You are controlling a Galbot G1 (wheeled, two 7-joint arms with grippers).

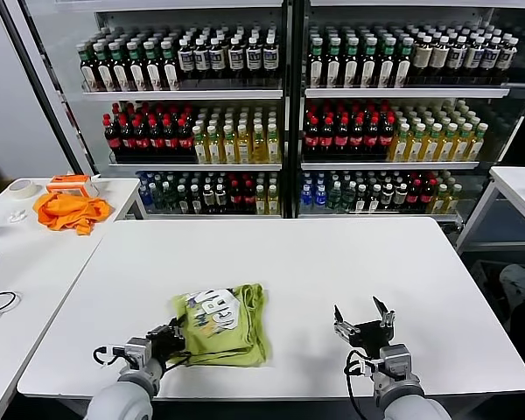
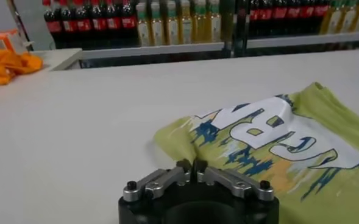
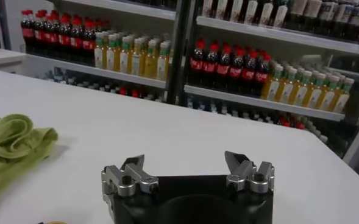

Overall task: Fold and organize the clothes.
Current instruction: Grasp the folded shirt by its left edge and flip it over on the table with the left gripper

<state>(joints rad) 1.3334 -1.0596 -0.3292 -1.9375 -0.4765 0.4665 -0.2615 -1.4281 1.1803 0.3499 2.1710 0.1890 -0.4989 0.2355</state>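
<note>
The lime-green T-shirt (image 1: 223, 325) lies folded into a small bundle on the white table (image 1: 332, 262), near the front edge, with its white and blue print facing up. My left gripper (image 1: 171, 334) is shut, with its tips at the shirt's left edge; no cloth shows between the fingers. In the left wrist view the closed gripper (image 2: 191, 165) meets the edge of the printed shirt (image 2: 277, 140). My right gripper (image 1: 360, 320) is open and empty, to the right of the shirt and apart from it. The right wrist view shows the open right gripper (image 3: 185, 162) and a fold of the shirt (image 3: 8, 146).
An orange cloth (image 1: 68, 210) and a roll of tape (image 1: 21, 187) lie on a side table at the left. Shelves of bottles (image 1: 280, 114) stand behind the table. Another white table (image 1: 521, 188) stands at the right.
</note>
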